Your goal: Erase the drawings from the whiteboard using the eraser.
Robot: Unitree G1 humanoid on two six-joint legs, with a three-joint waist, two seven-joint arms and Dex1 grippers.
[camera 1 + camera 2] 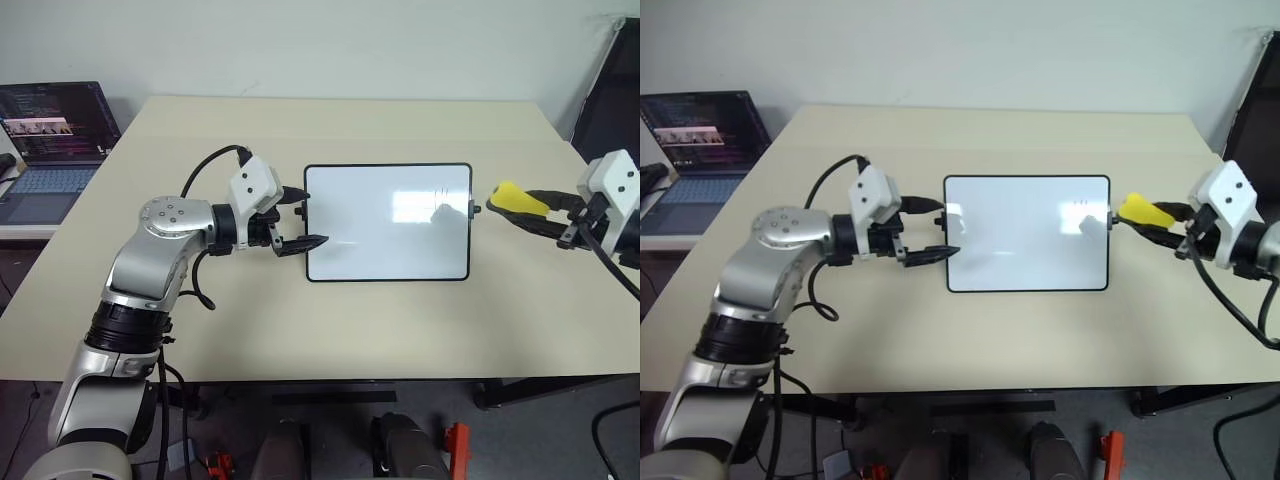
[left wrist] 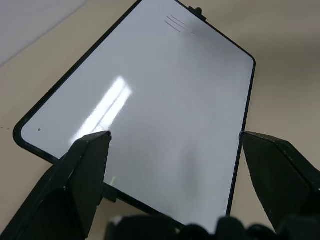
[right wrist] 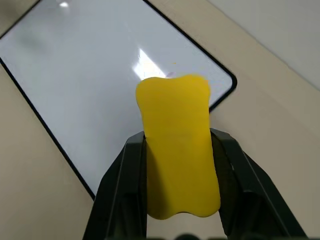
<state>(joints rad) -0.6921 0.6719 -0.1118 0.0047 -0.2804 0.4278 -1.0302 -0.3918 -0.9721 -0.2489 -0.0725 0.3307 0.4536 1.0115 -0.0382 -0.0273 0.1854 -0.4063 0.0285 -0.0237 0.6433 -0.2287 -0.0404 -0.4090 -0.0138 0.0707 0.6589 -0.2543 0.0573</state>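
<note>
I have the whiteboard (image 1: 388, 222) lying flat near the middle of the bench (image 1: 330, 330), long side running left to right. The drawings (image 1: 439, 195) are a few faint thin strokes near its upper right corner; from the left wrist view they read as about 3 short lines (image 2: 178, 23) close to the far edge.

My left arm reaches in from the left, elbow bent, forearm roughly level and turned inward toward the board. The left gripper (image 1: 303, 217) sits at the board's left edge with its 2 black fingers spread wide, one by the upper left corner and one lower down along that edge. In the left wrist view the fingers (image 2: 82, 175) stand far apart with the board between them, and I cannot tell whether they touch the frame.

My right arm comes in from the right edge, wrist module raised, pointing left and slightly down. The right gripper (image 1: 535, 208) is clamped on the eraser (image 1: 517, 199), a yellow block sticking out past the fingertips toward the board. The eraser hangs just off the board's right edge, beside the small black side knob (image 1: 475, 209), above the bench and not on the white surface.

A laptop (image 1: 50, 140) with a dark screen sits open on a separate surface off the far left.
</note>
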